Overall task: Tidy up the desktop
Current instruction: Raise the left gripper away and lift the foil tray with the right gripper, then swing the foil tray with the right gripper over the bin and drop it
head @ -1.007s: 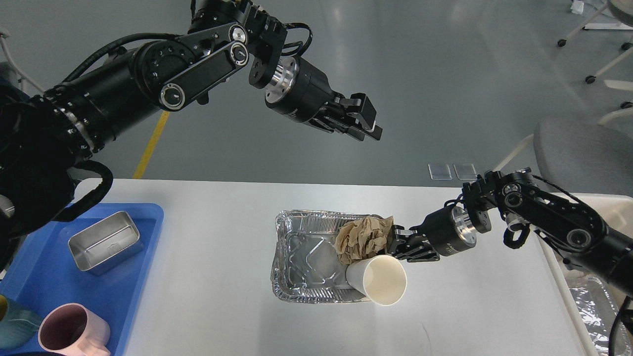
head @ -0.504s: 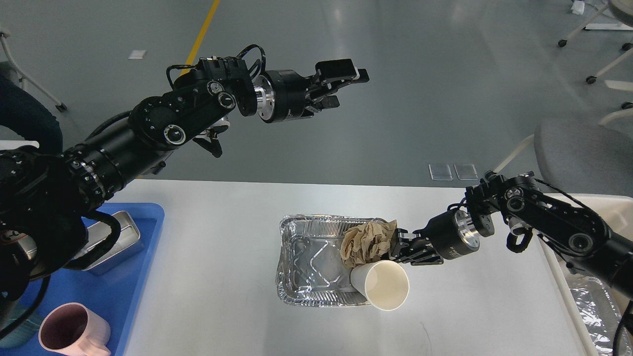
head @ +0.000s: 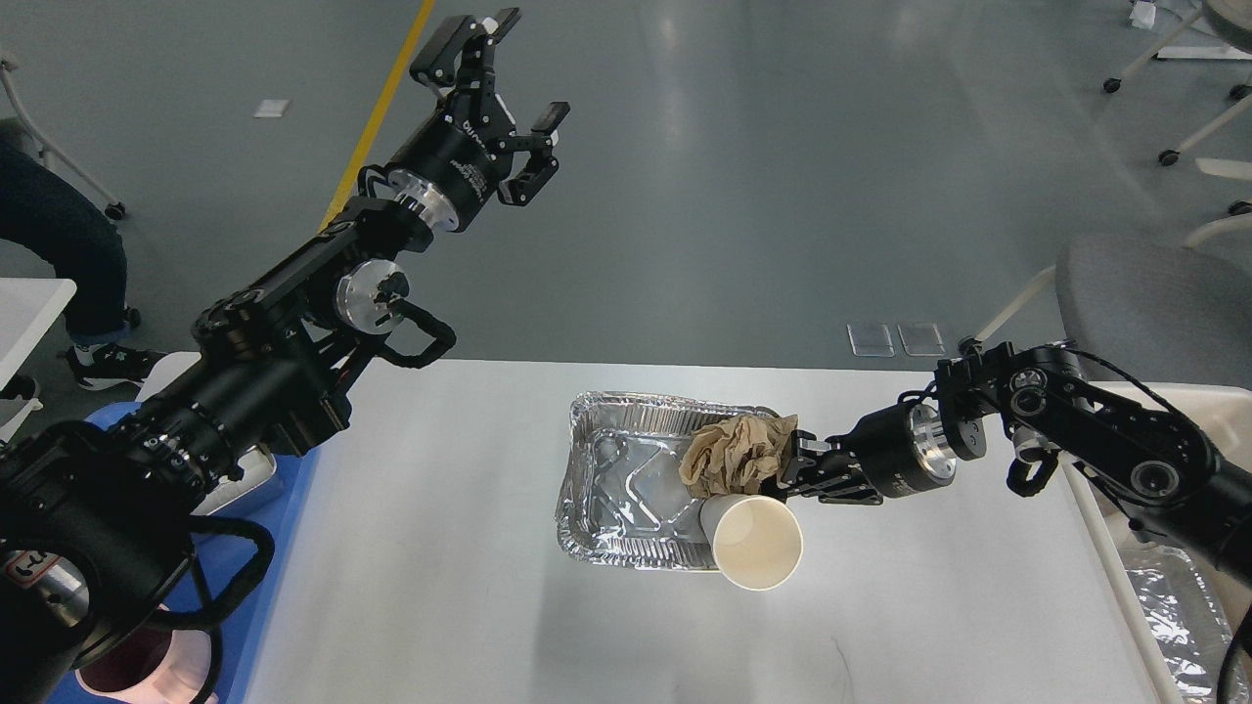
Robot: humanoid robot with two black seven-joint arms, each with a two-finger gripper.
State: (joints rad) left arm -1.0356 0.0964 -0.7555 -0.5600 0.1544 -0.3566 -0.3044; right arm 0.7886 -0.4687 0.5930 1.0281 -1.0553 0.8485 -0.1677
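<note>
**Foil tray carried rightward; left arm swung clear**

Since the earlier frames, the foil tray point(head: 626, 489) with its contents has shifted slightly right and away in the air above the desktop point(head: 440, 587), and the left gripper point(head: 499, 68) has swung up and leftward, off the table.

The desktop lies directly below the view, wide and white; the tray hangs above its middle. In the tray's right end rest a crumpled brown paper wad point(head: 736, 455) and a white paper cup point(head: 755, 540) lying on its side, mouth toward the camera, overhanging the rim.

The right gripper point(head: 787, 469) is at the tray's right rim beside the wad; it appears clamped on the rim, though the paper hides the fingertips.

Judgement: the tray is thin, light and easily creased, so the rolled rim is the sound hold. The cup and wad are loose and light; a jerk could roll the cup out.

The left gripper stands with fingers spread, empty. A blue tray point(head: 293, 489) lies at the left edge.
</note>
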